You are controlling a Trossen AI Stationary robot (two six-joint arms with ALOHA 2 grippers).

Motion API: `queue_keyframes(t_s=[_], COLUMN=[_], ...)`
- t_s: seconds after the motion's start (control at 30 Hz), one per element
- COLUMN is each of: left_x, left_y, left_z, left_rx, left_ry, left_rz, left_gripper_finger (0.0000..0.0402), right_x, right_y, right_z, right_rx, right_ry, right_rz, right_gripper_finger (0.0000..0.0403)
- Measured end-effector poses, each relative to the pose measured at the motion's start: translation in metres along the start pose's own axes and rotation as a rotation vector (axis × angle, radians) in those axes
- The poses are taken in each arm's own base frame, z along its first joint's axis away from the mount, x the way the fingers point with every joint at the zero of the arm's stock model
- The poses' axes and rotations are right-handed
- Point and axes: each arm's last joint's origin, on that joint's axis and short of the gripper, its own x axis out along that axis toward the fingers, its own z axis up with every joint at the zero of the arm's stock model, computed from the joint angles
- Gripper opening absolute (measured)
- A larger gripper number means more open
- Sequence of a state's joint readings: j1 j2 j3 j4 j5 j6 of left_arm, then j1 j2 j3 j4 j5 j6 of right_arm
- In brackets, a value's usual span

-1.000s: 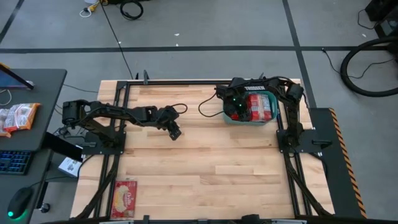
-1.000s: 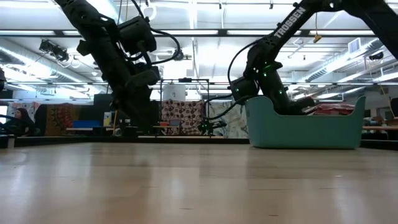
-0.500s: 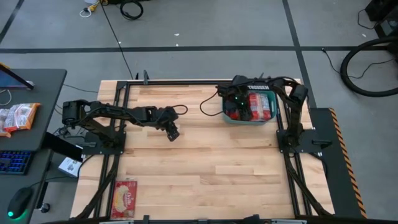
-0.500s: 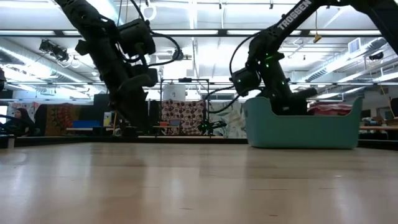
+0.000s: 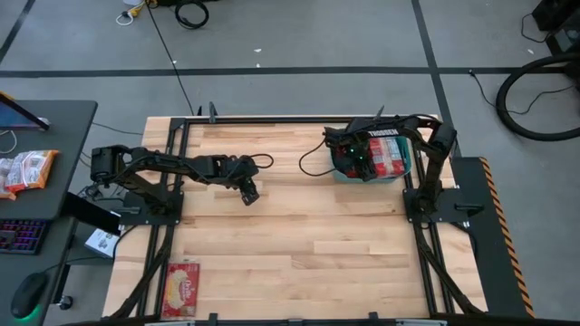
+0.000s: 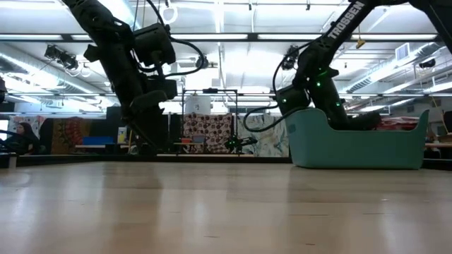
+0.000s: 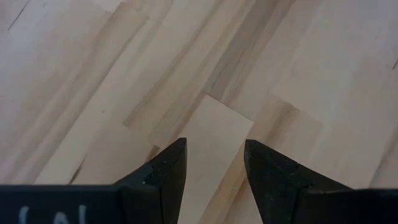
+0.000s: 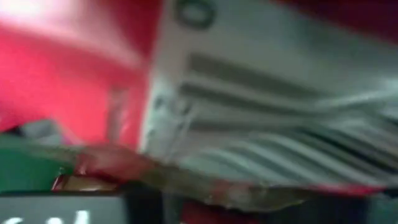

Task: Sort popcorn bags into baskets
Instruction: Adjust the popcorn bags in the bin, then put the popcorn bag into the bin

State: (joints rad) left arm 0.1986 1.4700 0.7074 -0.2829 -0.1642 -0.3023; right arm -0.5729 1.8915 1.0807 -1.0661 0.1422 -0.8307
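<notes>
1. The right hand was down inside the teal plastic rectangular tub at the far right of the pale wooden desk, among the flat red popcorn packets stacked there.
2. Its wrist view was filled by a red-and-white packet surface pressed up close; whether that hand was spread or pinching a packet could not be told.
3. The left hand hovered over bare wood near the desk's middle, its fingers spread and holding nothing.
4. One more flat red packet with a cream centre panel lay at the near left edge of the desk, well apart from both hands.
5. The step in hand looked like shifting a packet in the tub.
6. The next move would likely call for the left hand to reach back for that lone packet.
</notes>
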Motion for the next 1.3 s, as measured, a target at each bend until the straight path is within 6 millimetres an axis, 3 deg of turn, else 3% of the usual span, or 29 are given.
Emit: queue_keyframes(t_s=[0.23, 0.4, 0.53, 0.9, 1.03, 1.3], left_x=[0.0, 0.0, 0.0, -0.001, -0.028, -0.111], left_y=[0.0, 0.0, 0.0, 0.001, 0.0, -0.015], left_z=[0.0, 0.0, 0.0, -0.001, 0.002, -0.019], left_rx=[-0.005, -0.008, -0.005, -0.027, -0.058, -0.085], left_ry=[0.001, 0.002, 0.001, 0.014, 0.078, 0.283], left_rz=[0.0, 0.001, 0.001, -0.005, -0.051, -0.332], left_gripper_finger=[0.0167, 0.0167, 0.0167, 0.0167, 0.0166, 0.0167], right_x=[0.001, -0.017, -0.046, -0.081, -0.102, -0.145], right_y=[-0.003, -0.006, -0.003, 0.013, 0.025, 0.061], right_z=[0.003, -0.001, -0.014, -0.035, -0.035, -0.02], right_rx=[-0.108, -0.087, -0.056, 0.117, 0.179, 0.196], right_ry=[-0.013, -0.079, -0.165, -0.332, -0.44, -0.712], right_rz=[-0.055, -0.099, -0.176, -0.25, -0.345, -0.553], right_gripper_finger=[0.0014, 0.0005, 0.0004, 0.0002, 0.0002, 0.0004])
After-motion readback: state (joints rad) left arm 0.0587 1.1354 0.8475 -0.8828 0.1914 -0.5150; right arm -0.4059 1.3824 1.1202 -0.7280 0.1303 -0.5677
